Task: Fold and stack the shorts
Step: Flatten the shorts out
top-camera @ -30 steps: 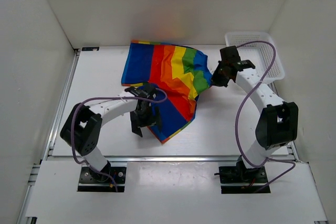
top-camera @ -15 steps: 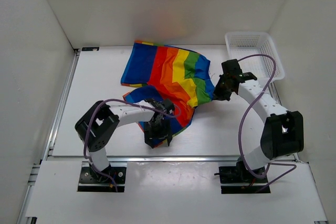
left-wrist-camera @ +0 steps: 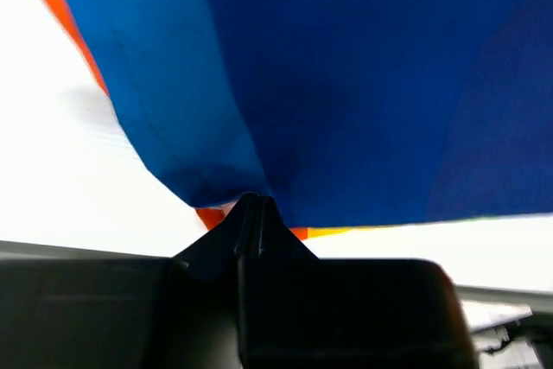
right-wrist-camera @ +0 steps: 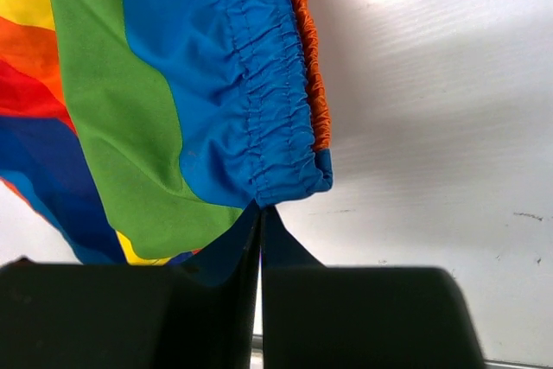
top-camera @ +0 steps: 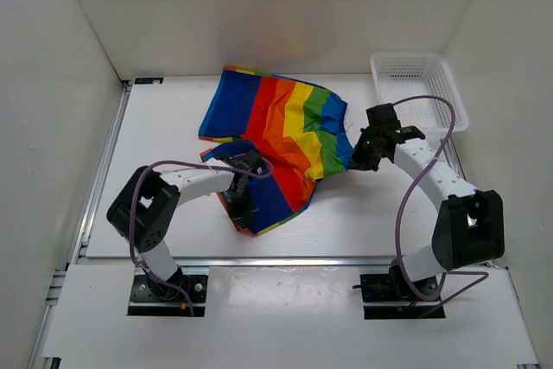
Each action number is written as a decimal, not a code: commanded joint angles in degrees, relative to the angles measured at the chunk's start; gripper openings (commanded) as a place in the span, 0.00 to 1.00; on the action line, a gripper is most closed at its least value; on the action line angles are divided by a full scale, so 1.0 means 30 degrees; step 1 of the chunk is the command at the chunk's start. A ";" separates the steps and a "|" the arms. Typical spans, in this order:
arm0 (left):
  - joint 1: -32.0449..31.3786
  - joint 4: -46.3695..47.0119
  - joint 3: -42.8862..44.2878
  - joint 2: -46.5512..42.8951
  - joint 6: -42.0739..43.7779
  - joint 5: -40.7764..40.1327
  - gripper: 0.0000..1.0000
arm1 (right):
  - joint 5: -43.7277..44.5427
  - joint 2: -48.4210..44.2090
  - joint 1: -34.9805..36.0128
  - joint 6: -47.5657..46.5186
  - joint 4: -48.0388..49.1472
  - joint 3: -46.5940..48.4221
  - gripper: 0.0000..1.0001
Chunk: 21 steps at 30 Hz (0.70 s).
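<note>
Blue shorts (left-wrist-camera: 346,84) edge hides between pinched left fingers (left-wrist-camera: 244,229).

Left arm (top-camera: 194,181) elbow-out, wrist low, jaws pressed together, right arm (top-camera: 423,162) reaching forward, jaws closed too

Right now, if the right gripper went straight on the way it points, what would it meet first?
The thin rainbow-striped fabric shorts: the right gripper is shut on the corner of their blue elastic waistband, so nothing seems to lie between.
</note>
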 commanded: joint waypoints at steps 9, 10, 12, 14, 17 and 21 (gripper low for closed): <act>0.7372 -0.3942 0.1340 -0.4686 0.3700 -0.4276 0.10 | -0.2372 -0.1487 0.2781 0.5819 0.2935 -0.4252 0.00; 0.7816 -0.4409 0.1342 -0.5211 0.4022 -0.4713 0.10 | -0.2372 -0.1662 0.3191 0.6552 0.3349 -0.5273 0.00; 0.9246 -0.4850 0.1342 -0.5624 0.4201 -0.4717 0.19 | -0.1759 -0.1928 0.4247 0.8191 0.4023 -0.5896 0.00; 0.9986 -0.5146 0.1342 -0.5626 0.4201 -0.4135 0.39 | -0.1261 -0.1928 0.4687 0.8405 0.4027 -0.5898 0.00; 1.0604 -0.5410 0.0525 -0.6849 0.3178 -0.2297 1.00 | -0.1056 -0.1694 0.4689 0.8231 0.3824 -0.5285 0.00; 1.1920 -0.4066 -0.2138 -0.9868 0.0778 -0.0208 1.00 | -0.1259 -0.1051 0.4863 0.7792 0.3822 -0.4902 0.00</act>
